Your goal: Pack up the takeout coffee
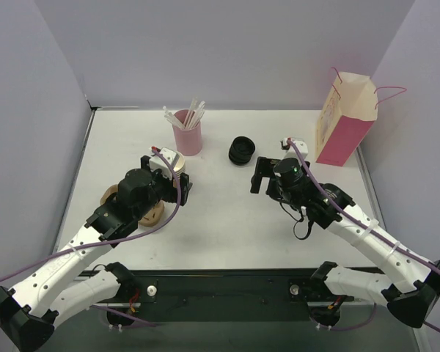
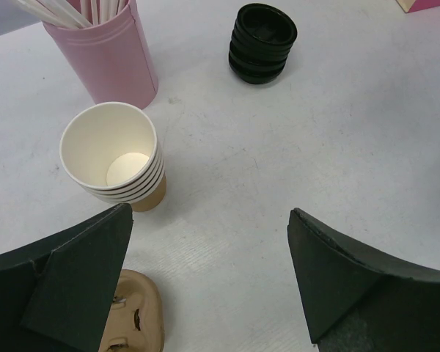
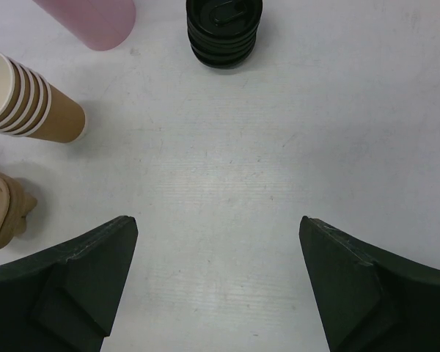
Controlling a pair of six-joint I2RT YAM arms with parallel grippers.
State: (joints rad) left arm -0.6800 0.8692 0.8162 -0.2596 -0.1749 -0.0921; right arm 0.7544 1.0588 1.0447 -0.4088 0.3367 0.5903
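Note:
No lidded takeout coffee shows; its parts stand apart. A stack of brown kraft cups (image 1: 174,163) (image 2: 114,154) (image 3: 29,103) stands upright, white inside and empty. A stack of black lids (image 1: 242,150) (image 2: 262,42) (image 3: 224,29) sits mid-table, farther back. My left gripper (image 1: 165,172) (image 2: 209,220) hovers open just near and right of the cups, nothing between its fingers. My right gripper (image 1: 255,176) (image 3: 216,224) is open over bare table, pointing at the lids, well short of them.
A pink cup of white straws (image 1: 188,132) (image 2: 106,55) stands behind the cups. The pink-and-cream paper bag (image 1: 345,121) stands upright at the back right. A brown pulp carrier (image 1: 150,213) (image 2: 132,315) (image 3: 4,209) lies under my left arm.

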